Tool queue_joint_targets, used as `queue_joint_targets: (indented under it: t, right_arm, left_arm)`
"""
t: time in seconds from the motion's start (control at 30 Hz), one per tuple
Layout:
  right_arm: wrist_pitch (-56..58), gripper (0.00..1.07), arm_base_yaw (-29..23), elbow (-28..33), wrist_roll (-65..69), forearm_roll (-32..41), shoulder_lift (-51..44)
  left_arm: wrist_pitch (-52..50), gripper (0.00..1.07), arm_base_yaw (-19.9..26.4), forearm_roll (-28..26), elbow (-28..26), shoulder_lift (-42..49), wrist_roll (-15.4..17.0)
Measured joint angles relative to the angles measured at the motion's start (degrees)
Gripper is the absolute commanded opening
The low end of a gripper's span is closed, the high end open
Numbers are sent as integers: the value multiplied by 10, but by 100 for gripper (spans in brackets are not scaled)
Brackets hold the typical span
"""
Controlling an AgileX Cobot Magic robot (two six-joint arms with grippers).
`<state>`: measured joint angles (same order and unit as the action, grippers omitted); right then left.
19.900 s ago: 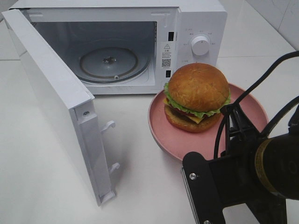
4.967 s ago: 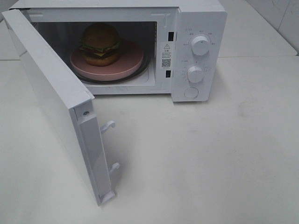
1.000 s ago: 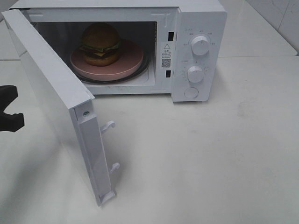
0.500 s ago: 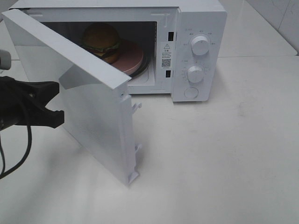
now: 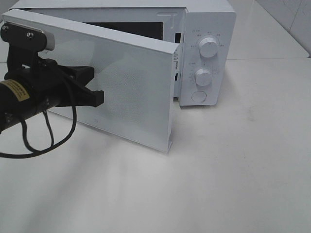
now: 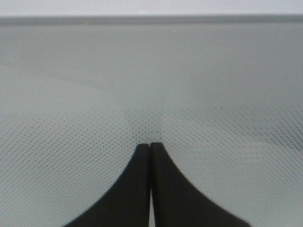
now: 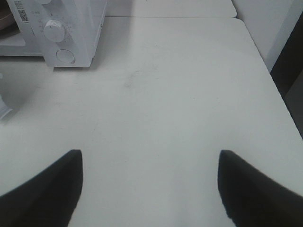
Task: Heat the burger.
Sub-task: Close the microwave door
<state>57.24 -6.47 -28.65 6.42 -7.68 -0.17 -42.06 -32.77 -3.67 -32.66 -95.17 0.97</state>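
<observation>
Though microwave [image 5: 206, 29] ajar, burger hidden.

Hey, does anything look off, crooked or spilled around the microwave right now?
Nothing stands out. The microwave door stands ajar, not yet latched, with the shut left gripper tips against its outer face. The knobs look intact, and the table shows no spill or damage.

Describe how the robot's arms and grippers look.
The left arm is black, with a yellow label, a black bracket with screws on top and a looping black cable. The left gripper and right gripper have smooth black fingers that curve to narrow tips.
</observation>
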Motion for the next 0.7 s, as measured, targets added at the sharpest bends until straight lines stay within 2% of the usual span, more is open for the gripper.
queue_joint_targets:
  t: [0.3, 0.43, 0.7]
  right_arm:
    - [0, 76, 0, 0, 0, 0, 0]
    - [0, 76, 0, 0, 0, 0, 0]
    - [0, 76, 0, 0, 0, 0, 0]
  left_arm:
    - [0, 0, -10, -24, -68, -53, 0]
    - [0, 0, -22, -57, -113, -85, 0]
    - [9, 0, -26, -89, -177, -126, -10]
